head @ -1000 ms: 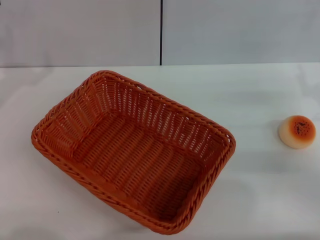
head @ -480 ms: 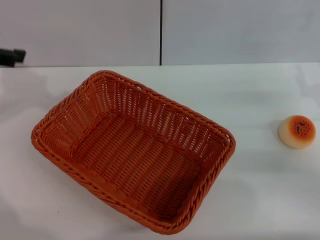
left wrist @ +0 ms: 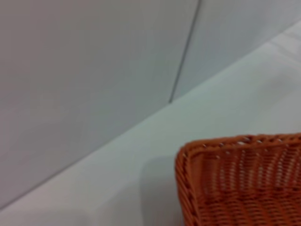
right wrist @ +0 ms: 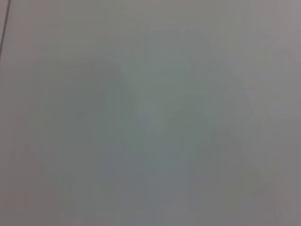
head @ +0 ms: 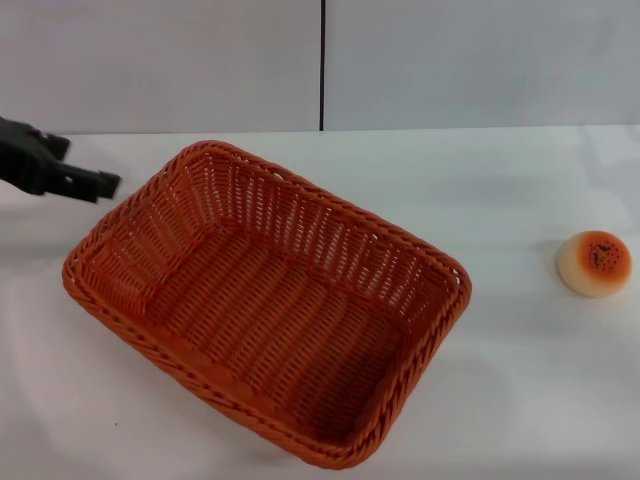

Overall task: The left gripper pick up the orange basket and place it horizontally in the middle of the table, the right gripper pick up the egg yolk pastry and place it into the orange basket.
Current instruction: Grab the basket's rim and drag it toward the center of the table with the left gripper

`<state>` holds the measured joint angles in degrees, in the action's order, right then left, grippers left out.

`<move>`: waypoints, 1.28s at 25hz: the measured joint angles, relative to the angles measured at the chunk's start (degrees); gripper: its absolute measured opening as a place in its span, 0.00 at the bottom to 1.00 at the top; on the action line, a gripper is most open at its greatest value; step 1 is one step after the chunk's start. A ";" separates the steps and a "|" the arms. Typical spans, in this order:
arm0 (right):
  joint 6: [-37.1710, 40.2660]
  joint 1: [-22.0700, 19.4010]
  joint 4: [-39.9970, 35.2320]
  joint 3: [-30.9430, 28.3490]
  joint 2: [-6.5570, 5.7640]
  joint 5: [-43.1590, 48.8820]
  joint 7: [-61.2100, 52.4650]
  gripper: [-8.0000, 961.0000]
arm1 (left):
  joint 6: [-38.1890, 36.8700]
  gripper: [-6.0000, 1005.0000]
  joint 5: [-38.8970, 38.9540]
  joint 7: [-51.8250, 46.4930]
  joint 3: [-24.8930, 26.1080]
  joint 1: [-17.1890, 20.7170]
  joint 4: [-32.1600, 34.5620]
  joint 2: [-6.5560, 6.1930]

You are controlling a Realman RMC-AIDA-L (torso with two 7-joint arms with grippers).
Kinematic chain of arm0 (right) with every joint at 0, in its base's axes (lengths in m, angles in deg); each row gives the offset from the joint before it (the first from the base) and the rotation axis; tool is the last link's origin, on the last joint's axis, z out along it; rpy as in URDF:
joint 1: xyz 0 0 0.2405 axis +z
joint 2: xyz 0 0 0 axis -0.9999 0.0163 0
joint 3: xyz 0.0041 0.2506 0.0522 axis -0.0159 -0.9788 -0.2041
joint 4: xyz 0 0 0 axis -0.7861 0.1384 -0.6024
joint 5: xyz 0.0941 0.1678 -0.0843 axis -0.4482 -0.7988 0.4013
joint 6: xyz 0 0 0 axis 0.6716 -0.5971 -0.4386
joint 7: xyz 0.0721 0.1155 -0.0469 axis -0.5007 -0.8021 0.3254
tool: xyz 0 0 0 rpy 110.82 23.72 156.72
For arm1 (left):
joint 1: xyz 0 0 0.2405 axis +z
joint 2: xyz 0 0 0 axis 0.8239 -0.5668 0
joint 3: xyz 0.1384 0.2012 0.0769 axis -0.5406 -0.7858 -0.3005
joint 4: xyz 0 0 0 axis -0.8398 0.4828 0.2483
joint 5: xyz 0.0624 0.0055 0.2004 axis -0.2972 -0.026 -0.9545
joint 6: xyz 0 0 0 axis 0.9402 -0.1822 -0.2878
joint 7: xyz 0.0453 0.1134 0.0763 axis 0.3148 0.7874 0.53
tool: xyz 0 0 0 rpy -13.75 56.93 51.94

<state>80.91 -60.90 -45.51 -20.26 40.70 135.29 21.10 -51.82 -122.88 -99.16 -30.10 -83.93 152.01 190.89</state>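
Observation:
The orange basket (head: 150, 215) lies skewed on the white table (head: 500, 180), its long side running from back left to front right, and it holds nothing. My left gripper (head: 98, 183) comes in from the left edge, just above the table, a short way outside the basket's back-left corner. The left wrist view shows that corner of the basket (left wrist: 225, 183) close by. The egg yolk pastry (head: 594, 263) sits alone on the table at the far right, well apart from the basket. My right gripper is out of view; its wrist view shows only a plain pale surface.
A grey wall (head: 450, 60) with a dark vertical seam (head: 322, 65) stands behind the table's back edge. Bare tabletop stretches between the basket and the pastry.
My left gripper has come into view from the left edge and moved right toward the basket's back-left corner. The basket and the pastry have not moved.

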 joint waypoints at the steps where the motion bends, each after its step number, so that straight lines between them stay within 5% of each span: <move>1: 0.00 0.00 -0.04 0.17 0.00 0.01 0.00 0.65 | 0.37 0.83 0.18 -0.22 -0.92 0.24 -0.67 0.00; 8: 0.07 -0.22 0.09 0.73 0.08 0.01 0.00 0.65 | 2.72 0.83 0.49 -1.12 -3.09 1.20 -3.53 0.03; 14: -0.19 -0.42 0.41 1.00 0.16 0.01 0.00 0.65 | 13.99 0.83 2.29 -1.44 -11.95 5.57 -6.83 -0.06; 22: -0.54 -0.74 0.52 1.04 0.26 0.01 0.00 0.65 | 16.55 0.83 1.51 -0.28 -15.21 3.17 -15.25 -0.26; 32: -0.91 -0.51 0.41 1.18 0.18 0.01 0.00 0.65 | 19.12 0.83 -1.07 -1.31 -17.66 2.62 -15.98 -0.06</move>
<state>80.00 -61.42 -45.09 -19.08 40.87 135.31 21.10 -32.70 -123.96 -100.47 -47.76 -81.31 136.03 190.84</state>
